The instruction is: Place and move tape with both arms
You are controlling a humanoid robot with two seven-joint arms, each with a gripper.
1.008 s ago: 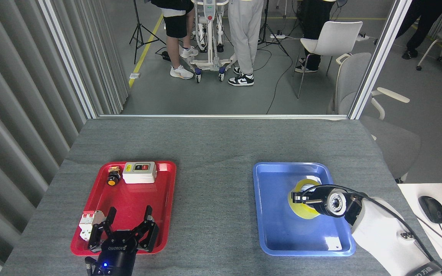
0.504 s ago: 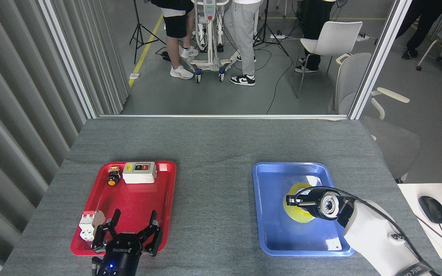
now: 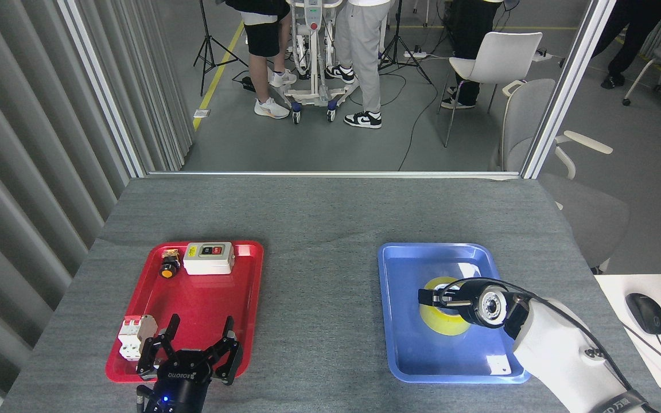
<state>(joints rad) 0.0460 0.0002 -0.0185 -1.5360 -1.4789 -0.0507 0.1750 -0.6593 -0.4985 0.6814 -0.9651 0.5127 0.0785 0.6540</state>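
The yellow tape [image 3: 440,324] lies low in the blue tray [image 3: 399,255], near its middle. My right gripper [image 3: 429,298] reaches in from the lower right and sits right over the roll's core, hiding most of its top. Its black fingers look closed on the roll. My left gripper [image 3: 198,339] stands at the bottom left over the front edge of the red tray [image 3: 204,301]. Its fingers are spread open with nothing between them.
In the red tray lie a grey switch box [image 3: 209,257], a yellow push button [image 3: 167,268] and a white circuit breaker [image 3: 134,339]. A mouse [image 3: 646,312] sits on a white desk at the right. People and chairs stand beyond the table's far edge.
My right gripper has moved slightly left with the tape, which now sits flatter in the blue tray. My left gripper dropped back slightly toward the table's front edge.
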